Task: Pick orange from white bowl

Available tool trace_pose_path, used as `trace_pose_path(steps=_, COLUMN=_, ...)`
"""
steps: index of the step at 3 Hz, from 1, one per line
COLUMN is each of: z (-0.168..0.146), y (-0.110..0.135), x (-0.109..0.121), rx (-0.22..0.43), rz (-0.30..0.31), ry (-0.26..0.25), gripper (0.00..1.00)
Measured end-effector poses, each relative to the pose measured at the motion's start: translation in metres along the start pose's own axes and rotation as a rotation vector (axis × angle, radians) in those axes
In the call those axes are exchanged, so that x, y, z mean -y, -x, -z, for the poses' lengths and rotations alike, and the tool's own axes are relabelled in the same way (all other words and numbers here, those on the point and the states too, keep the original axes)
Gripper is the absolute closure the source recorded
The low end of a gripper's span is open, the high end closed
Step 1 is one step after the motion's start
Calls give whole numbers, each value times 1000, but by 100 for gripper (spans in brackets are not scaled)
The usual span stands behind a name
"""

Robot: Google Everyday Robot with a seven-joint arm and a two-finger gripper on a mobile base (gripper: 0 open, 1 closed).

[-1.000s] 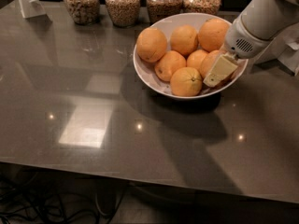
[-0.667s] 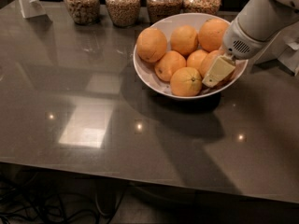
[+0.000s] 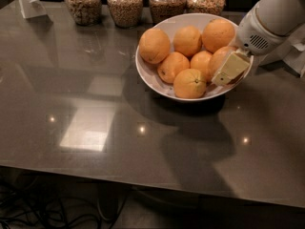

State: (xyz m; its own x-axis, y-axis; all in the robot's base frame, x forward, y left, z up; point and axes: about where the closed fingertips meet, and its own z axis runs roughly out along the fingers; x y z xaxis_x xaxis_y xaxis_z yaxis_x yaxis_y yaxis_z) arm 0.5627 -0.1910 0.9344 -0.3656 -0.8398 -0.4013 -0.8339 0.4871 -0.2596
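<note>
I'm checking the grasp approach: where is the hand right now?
Camera view, right side: the hand sits just inside the right rim of the white bowl, at the rightmost orange.

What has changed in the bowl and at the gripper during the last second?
The gripper edged slightly right and up, but remains low at the right side of the white bowl, against a partly hidden orange. No orange has left the bowl. The oranges, the bowl and the jars kept their places.
</note>
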Motion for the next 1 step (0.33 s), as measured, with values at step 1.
trace_pose_path(steps=1, z=31, y=4, x=-1, rx=84, rz=50, ry=-1, gripper=100)
